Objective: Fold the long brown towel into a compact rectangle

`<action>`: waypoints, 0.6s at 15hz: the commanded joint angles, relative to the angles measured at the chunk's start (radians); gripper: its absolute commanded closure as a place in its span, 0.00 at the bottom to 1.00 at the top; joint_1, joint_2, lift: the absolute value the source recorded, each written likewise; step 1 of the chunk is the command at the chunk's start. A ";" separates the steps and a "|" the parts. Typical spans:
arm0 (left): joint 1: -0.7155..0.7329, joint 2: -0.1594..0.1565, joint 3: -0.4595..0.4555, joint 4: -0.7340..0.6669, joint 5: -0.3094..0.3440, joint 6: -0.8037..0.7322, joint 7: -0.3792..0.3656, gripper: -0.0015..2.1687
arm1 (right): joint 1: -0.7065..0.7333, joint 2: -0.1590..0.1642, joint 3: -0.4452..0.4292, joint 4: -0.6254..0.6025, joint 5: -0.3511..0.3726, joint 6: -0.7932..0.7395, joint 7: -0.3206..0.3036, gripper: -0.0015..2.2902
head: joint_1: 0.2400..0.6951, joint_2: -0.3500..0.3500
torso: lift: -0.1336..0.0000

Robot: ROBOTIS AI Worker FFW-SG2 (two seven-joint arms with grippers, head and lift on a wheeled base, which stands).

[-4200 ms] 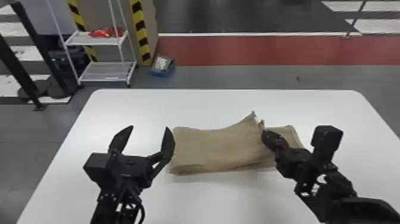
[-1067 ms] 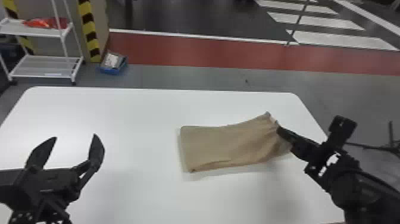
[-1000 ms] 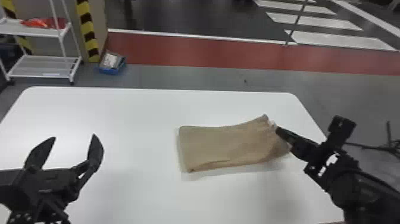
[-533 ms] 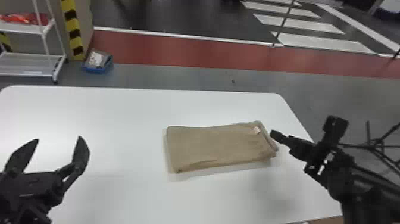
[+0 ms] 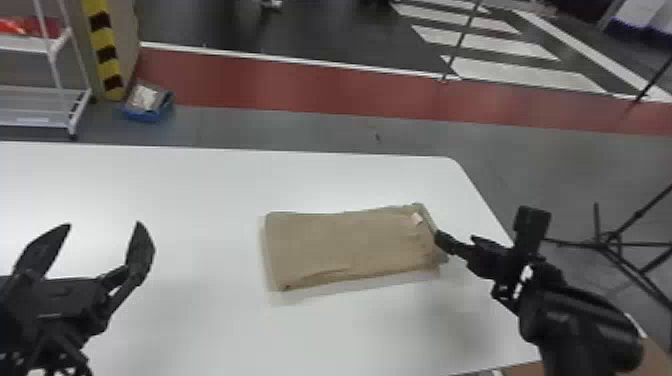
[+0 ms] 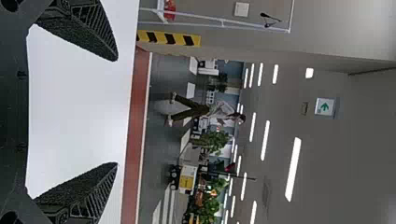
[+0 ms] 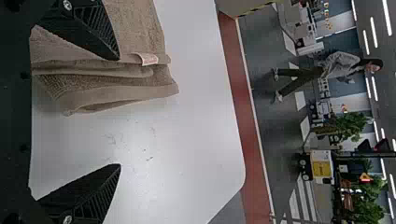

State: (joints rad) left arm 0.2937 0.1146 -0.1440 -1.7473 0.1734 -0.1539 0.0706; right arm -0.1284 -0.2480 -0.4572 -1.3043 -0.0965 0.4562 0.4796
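Towel [image 5: 345,247] in a flat brown rectangle on a white desk [image 5: 190,210]

Seeing soft, looped cloth lying folded towards the right side of the smooth desk, showing a slightly wavy far edge and a shallow crease along the near one. Finding a small pale label [image 5: 416,218] close to the far right corner. Picking out stacked folds in the right wrist view: nubbly pile, smoother hem bands, layers gaping loosely at the towel's right end. Failing to count those layers, most being tucked under one another. Losing part of the towel behind a ribbed black finger [image 7: 88,28], and more past the edge of that same view. Losing the rear of the left arm at the head view's border, too.

Pointing the left claw [image 5: 104,226] forward, well apart from the towel on its left, fingers spread wide. Angling the right claw [image 5: 456,238] in from the right, also spread, placing one finger by the towel's right end and the other beyond it, over the desk. Not being able to tell touching from hovering there.
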 commanded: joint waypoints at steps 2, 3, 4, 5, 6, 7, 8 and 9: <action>-0.027 0.004 -0.022 0.028 0.006 0.000 0.000 0.04 | -0.001 -0.004 0.009 0.085 0.004 -0.175 0.037 0.04 | 1.00 0.07 | 0.29; -0.034 0.004 -0.028 0.032 0.006 0.000 0.000 0.04 | -0.001 -0.004 0.017 0.094 0.006 -0.187 0.039 0.04 | 1.00 0.07 | 0.29; -0.045 0.007 -0.040 0.042 0.008 0.000 0.000 0.04 | -0.001 -0.004 0.020 0.103 0.006 -0.190 0.043 0.04 | 1.00 0.07 | 0.29; -0.056 0.008 -0.046 0.051 0.009 0.000 0.000 0.04 | -0.002 -0.005 0.023 0.115 0.006 -0.193 0.047 0.04 | 1.00 0.07 | 0.29; -0.059 0.008 -0.049 0.055 0.011 0.000 0.000 0.04 | -0.007 -0.005 0.028 0.131 0.008 -0.199 0.051 0.05 | 1.00 0.07 | 0.29; -0.062 0.010 -0.052 0.058 0.011 0.000 0.000 0.04 | -0.013 -0.004 0.029 0.142 0.009 -0.199 0.060 0.06 | 1.00 0.07 | 0.29; -0.064 0.013 -0.052 0.060 0.012 0.000 0.000 0.04 | -0.017 -0.004 0.038 0.151 0.017 -0.199 0.060 0.07 | 1.00 0.07 | 0.29; -0.065 0.014 -0.052 0.060 0.015 0.000 0.000 0.04 | -0.024 -0.004 0.040 0.161 0.026 -0.205 0.060 0.08 | 1.00 0.07 | 0.29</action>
State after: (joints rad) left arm 0.2311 0.1258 -0.1954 -1.6893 0.1855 -0.1541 0.0704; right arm -0.1436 -0.2525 -0.4234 -1.1587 -0.0816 0.2567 0.5402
